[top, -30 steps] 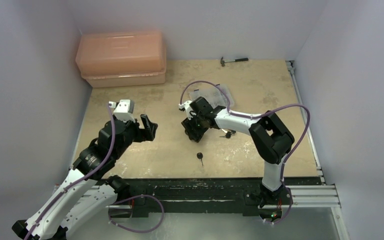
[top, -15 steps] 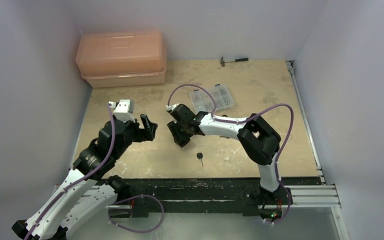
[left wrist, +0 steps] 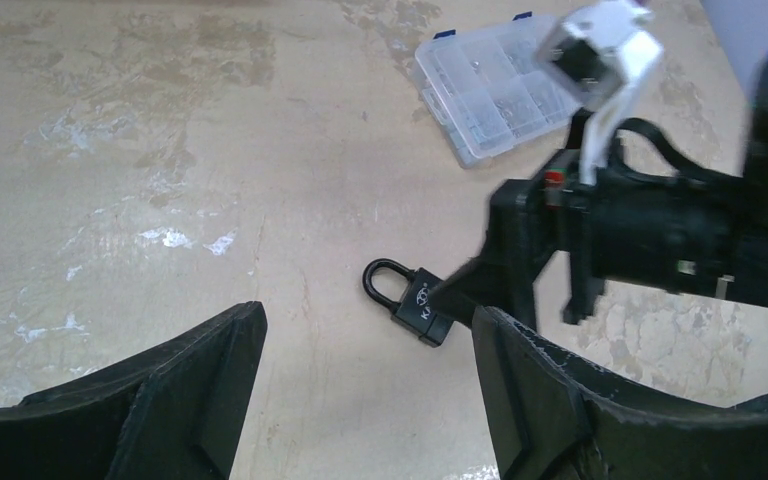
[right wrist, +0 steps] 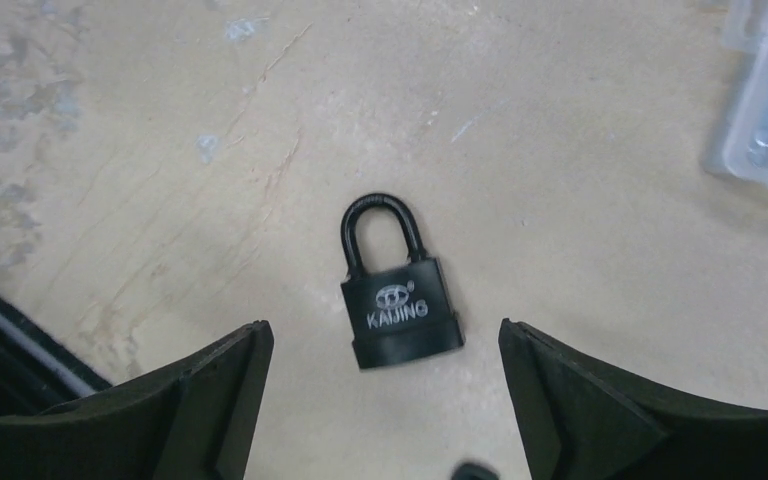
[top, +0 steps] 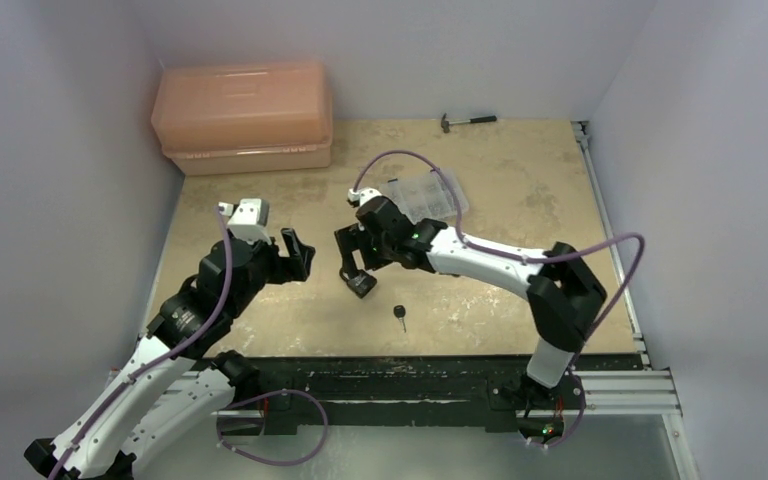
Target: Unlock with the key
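One small key (top: pixel 400 314) with a black head is lying loose on the table (top: pixel 540 170) near the front edge, and nothing is holding it. Just up and left of it sits the padlock (right wrist: pixel 398 305), flat on the tabletop, logo up. The shackle looks seated, so I'd call it locked.

The right gripper (right wrist: pixel 383 335) hangs right over the padlock with its jaws wide apart. The lock sits well below them and isn't pinched. From the left wrist view one finger looks close to the lock body, but it isn't touching. The left gripper (left wrist: pixel 368 320) is off to the left, raised and pointing at the lock, jaws also spread and empty.

Further back there's a clear parts box (top: pixel 425 195), an orange toolbox (top: pixel 245 118) in the far left corner and a hammer (top: pixel 468 120) by the back wall. None of them are involved.

Progress-wise, I'd say basically nothing is done yet. Grabbing the key, steadying the lock, getting the blade in and turning it are all left to do.
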`<state>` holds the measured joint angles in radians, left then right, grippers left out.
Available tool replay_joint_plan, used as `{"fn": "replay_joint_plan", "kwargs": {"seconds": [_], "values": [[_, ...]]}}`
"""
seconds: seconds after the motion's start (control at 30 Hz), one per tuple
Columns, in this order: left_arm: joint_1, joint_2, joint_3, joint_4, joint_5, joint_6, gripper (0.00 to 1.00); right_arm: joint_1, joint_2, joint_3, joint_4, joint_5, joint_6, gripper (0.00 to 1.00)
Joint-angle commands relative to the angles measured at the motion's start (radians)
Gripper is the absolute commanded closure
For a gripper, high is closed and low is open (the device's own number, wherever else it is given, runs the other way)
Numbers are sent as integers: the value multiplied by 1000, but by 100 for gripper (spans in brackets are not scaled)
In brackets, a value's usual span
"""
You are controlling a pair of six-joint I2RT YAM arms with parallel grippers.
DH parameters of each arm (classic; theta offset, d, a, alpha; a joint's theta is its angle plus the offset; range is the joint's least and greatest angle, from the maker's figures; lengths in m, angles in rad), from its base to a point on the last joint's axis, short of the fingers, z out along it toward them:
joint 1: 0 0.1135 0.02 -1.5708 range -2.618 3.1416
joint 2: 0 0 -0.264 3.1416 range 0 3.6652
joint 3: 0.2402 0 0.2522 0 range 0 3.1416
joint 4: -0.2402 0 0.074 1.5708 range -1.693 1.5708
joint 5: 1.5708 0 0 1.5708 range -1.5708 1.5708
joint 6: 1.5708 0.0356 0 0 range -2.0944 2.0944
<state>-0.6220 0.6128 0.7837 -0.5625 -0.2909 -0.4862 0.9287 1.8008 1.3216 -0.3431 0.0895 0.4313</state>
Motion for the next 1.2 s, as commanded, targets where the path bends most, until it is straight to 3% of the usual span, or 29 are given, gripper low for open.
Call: {"fn": "replay_joint_plan", "kwargs": {"seconds": [0.0, 0.27, 0.43, 0.63, 0.77, 1.0, 1.17], "values": [[4, 3, 23, 38, -4, 6, 20, 1, -144, -120, 20, 25, 45, 9], [4, 22, 16, 43, 4, 2, 21, 1, -275, -336, 78, -63, 99, 16], [5, 86, 8, 28, 4, -35, 21, 0, -288, -322, 72, -36, 111, 12], [3, 364, 69, -77, 28, -241, 20, -26, -396, -358, 24, 159, 196, 9], [-7, 574, 139, -115, 43, -383, 30, -65, -498, -428, -25, 310, 357, 8], [-49, 746, 164, -68, 37, -675, 22, -145, -677, -546, -32, 323, 430, 1], [-79, 873, 185, -22, 69, -759, 19, -163, -733, -592, -31, 320, 408, 1]]}}
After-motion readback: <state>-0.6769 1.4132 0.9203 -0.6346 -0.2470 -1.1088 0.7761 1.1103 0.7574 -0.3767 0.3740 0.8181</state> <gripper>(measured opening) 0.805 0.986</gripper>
